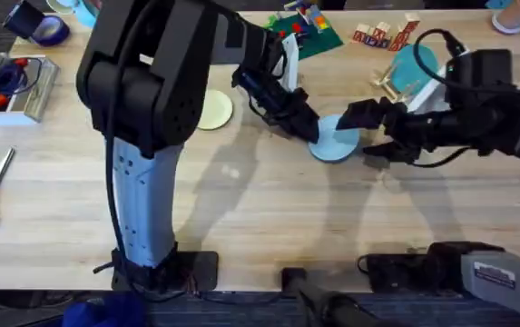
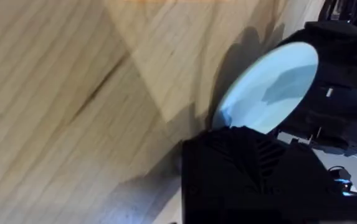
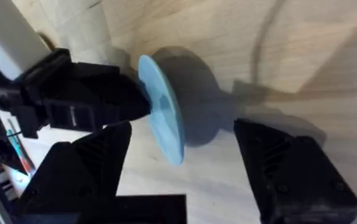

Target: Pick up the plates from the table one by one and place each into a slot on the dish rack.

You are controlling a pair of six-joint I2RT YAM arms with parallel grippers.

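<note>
Left gripper (image 1: 312,130) is pinching blue plate (image 1: 336,139) on edge; right gripper (image 3: 184,163) is gaping wide around it. Plate risks slipping during handover.

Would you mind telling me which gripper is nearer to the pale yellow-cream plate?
Left. The left gripper is at the light blue plate, a short way right of the yellow-cream plate. The right gripper is beyond the blue plate, farther away.
</note>
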